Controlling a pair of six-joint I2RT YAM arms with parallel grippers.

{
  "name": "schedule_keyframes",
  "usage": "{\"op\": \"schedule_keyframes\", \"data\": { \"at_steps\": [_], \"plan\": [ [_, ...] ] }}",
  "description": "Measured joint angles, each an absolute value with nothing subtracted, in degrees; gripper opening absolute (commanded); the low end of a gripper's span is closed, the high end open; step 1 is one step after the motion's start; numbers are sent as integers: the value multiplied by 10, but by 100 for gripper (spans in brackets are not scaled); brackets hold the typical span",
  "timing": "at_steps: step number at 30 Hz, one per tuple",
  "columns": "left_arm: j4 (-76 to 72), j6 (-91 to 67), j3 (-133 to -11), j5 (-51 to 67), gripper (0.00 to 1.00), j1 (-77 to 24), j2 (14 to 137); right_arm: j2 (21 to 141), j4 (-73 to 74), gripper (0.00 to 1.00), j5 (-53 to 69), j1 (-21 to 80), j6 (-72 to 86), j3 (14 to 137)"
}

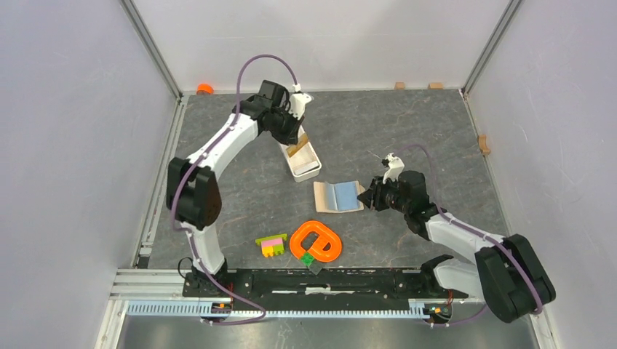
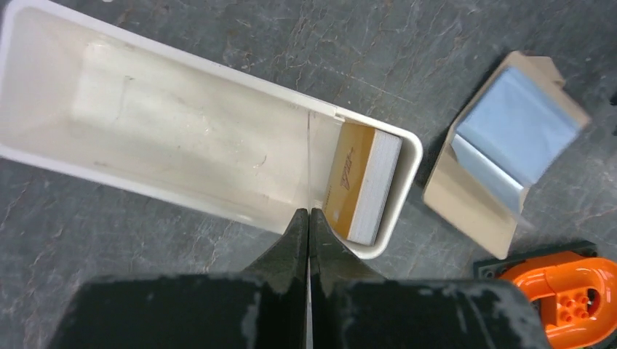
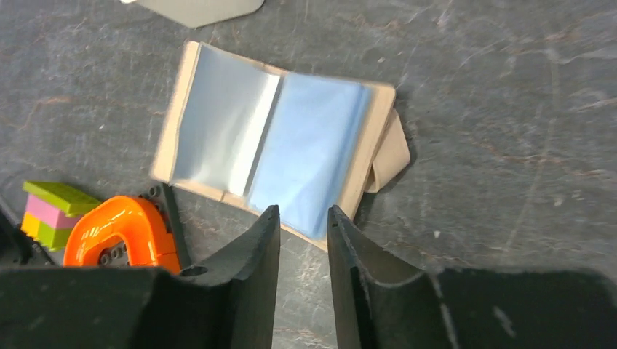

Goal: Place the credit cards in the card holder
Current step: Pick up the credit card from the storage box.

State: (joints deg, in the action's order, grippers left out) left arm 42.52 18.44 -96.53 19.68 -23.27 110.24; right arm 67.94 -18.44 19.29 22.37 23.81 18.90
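Left wrist: credit cards (image 2: 361, 183) stand against tray (image 2: 167, 123) end wall.

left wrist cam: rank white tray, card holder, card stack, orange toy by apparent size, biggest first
1. white tray, spans most of the frame
2. card holder, lying open
3. stack of cards, standing at the tray's end
Not ranked: orange toy, cut off by the frame's corner, so its full size is unsure.

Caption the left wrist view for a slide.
Shut left pincer at a white tray holding stacked credit cards; open card holder alongside.
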Motion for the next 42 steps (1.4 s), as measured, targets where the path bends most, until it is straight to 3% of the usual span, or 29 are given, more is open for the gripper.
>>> {"op": "schedule_keyframes", "data": {
  "at_steps": [5,11,15,17,23,29,42],
  "plan": [
    [377,138,-916,195,2,-233,1010,635,-159,68,156,224,224,189],
    [255,25,-793,216,2,-241,878,548,-123,85,130,224,210,191],
    [173,-76,-701,242,2,-260,809,491,-120,66,134,224,210,190],
    [133,-130,-662,249,2,-274,790,481,-121,62,137,224,213,190],
    [9,-278,-558,252,2,-354,771,492,-90,64,116,224,222,190],
    [-110,-380,-529,212,2,-436,805,447,-45,64,37,224,228,185],
    [-272,-501,-500,100,2,-522,964,418,-10,64,-53,224,231,144]
  ]
}}
